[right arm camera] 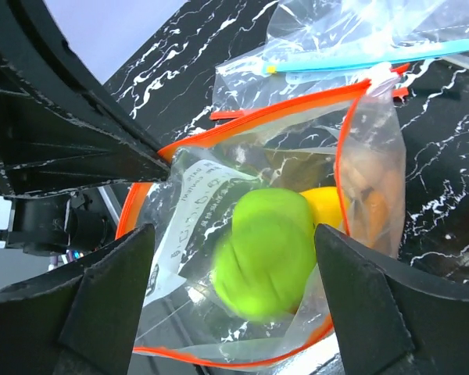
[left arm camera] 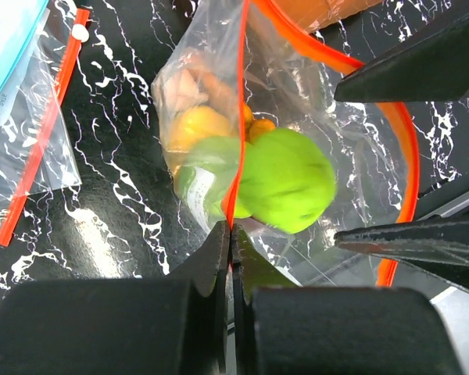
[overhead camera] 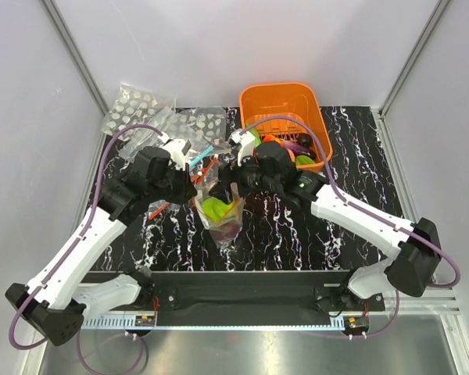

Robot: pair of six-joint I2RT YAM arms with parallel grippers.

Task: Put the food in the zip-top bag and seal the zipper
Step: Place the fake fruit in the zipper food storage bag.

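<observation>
Clear zip-top bag (overhead camera: 219, 209) sat mid-table between arms. Left gripper (left arm camera: 230, 234) clamped on zipper (left arm camera: 241, 117) at near rim. Right gripper (right arm camera: 233, 230) spread wide over mouth; blurred green apple (right arm camera: 264, 251) seemingly inside, beside yellow piece (right arm camera: 324, 206).

Your left arm (overhead camera: 86, 234) and right arm (overhead camera: 359, 215) match: smooth white shells on the long links, with chunky black housings at the joints and at the bases. A thin purple cable (overhead camera: 103, 168) loops loosely along each arm. Up close, your fingers (left arm camera: 211, 266) are flat, matte black wedges tapering to thin tips, with pale flecks along some edges.
</observation>
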